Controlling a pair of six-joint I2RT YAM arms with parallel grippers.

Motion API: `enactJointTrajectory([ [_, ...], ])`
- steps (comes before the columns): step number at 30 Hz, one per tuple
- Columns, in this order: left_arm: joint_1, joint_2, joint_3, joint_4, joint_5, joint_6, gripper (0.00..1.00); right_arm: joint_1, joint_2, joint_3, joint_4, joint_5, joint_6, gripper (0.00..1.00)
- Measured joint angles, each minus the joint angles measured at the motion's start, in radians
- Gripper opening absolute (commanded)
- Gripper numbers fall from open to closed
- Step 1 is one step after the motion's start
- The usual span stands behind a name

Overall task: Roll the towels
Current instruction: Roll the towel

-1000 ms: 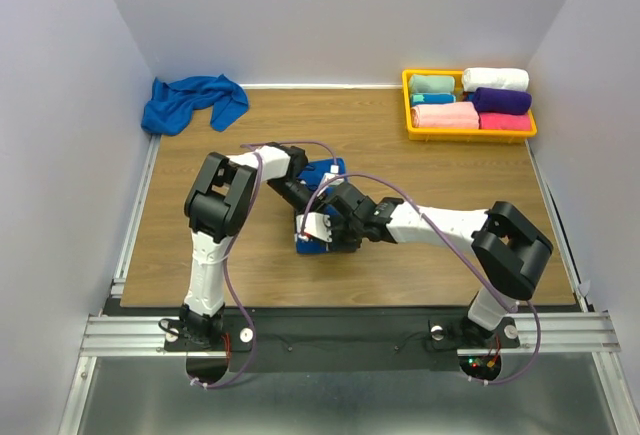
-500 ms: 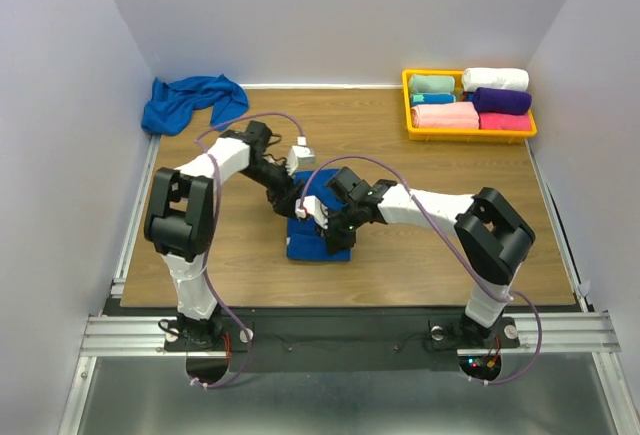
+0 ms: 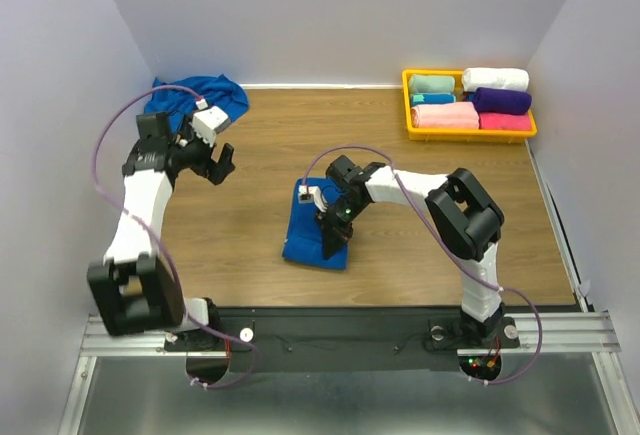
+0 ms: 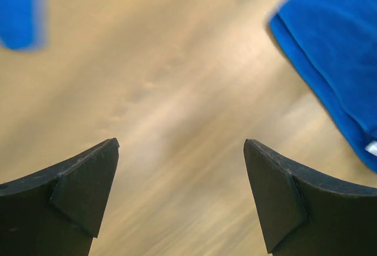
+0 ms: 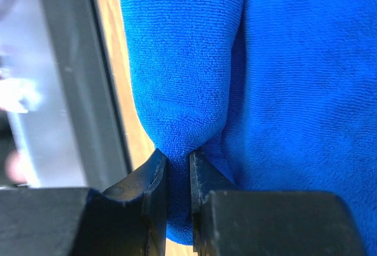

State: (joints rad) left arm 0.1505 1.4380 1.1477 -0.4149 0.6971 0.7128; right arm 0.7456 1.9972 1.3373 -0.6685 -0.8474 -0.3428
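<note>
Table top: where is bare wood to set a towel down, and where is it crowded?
Bare table: at the back between the crumpled towel and the yellow tray, and front left between the left arm and the centre towel. Crowded: the centre, where the right fingers pinch that towel, and the back-left corner, by the open left fingers.

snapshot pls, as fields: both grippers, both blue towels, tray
left gripper: open, empty, above the table beside the crumpled towel
right gripper: shut on a fold of the centre towel
centre towel: mid-table, mostly flat, one edge bunched up in the pinch
crumpled towel: back-left corner, heaped, not rolled
yellow tray: back-right corner, holds rolled towels in teal, white, pink and purple
</note>
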Motion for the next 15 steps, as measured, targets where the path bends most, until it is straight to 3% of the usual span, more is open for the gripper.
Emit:
enactJointTrajectory([
  [5,-0.027,-0.324,-0.061,0.149,-0.026,-0.061,0.99,-0.044,0.095,0.066,-0.071,-0.109,0.023,0.0],
  [9,-0.114,-0.379,-0.051,0.079,-0.027,0.011,0.99,-0.072,0.194,0.149,-0.167,-0.185,0.007,0.01],
  [13,-0.329,-0.478,-0.245,0.032,-0.09,0.166,0.99,-0.097,0.267,0.205,-0.24,-0.247,-0.003,0.01],
  [15,-0.521,-0.576,-0.41,-0.015,-0.14,0.233,0.99,-0.108,0.285,0.216,-0.267,-0.269,-0.009,0.01],
])
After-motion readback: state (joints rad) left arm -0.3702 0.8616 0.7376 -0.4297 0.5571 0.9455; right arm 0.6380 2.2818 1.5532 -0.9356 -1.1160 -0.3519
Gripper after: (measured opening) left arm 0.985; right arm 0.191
